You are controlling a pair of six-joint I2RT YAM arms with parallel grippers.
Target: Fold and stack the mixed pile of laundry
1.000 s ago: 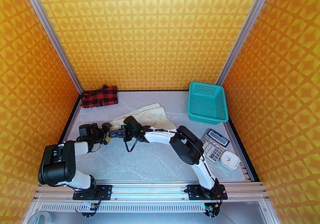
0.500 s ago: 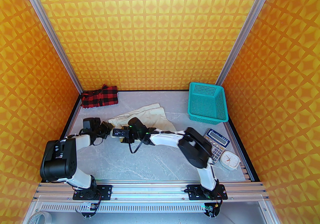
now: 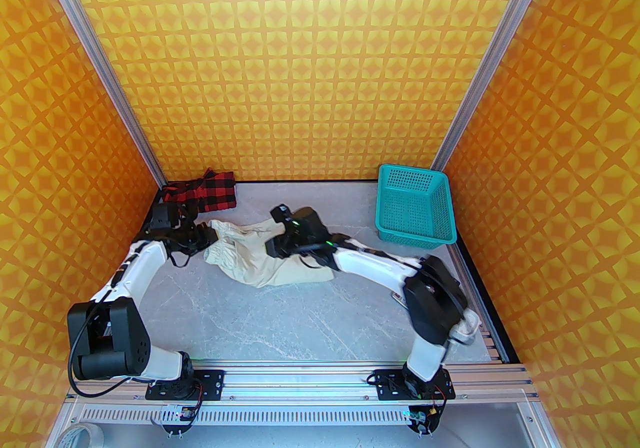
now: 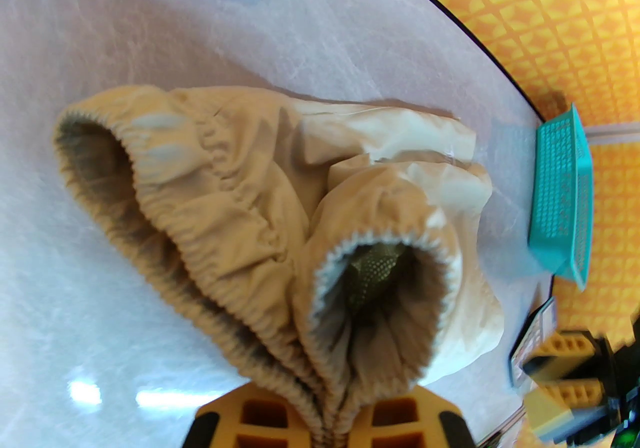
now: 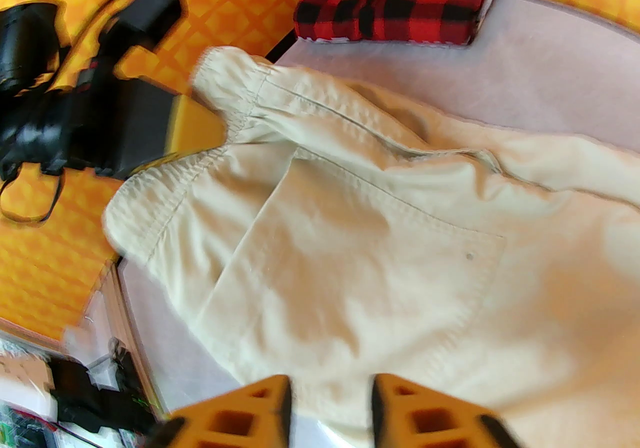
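- The left tool [image 3: 208,236] sits at about 9 o'clock of the grey marbled bench [image 3: 280,321]. Its yellow pads are closed on the gathered elastic band of the cream off-white garment [image 3: 260,263]. In the left wrist view the bunched band runs down between the two pads.
- The red-and-black buffalo-check shirt [image 3: 205,193] lies folded in the far corner at 11 o'clock, against the orange patterned wall. It is just beyond the left tool and apart from the cream cloth.
- The cream off-white garment lies crumpled near the middle of the bench. Its elastic end is at 9 o'clock, lifted a little by the left tool, and the rest trails towards 4 o'clock. A stitched patch pocket faces up in the right wrist view.
- The right tool [image 3: 274,247] is over the garment's 1 o'clock edge. Its yellow fingers stand narrowly apart with cream cloth showing between them. I cannot tell whether they pinch it.
- The teal perforated plastic basket [image 3: 441,213] stands upright at 2 o'clock, well apart from both garments.
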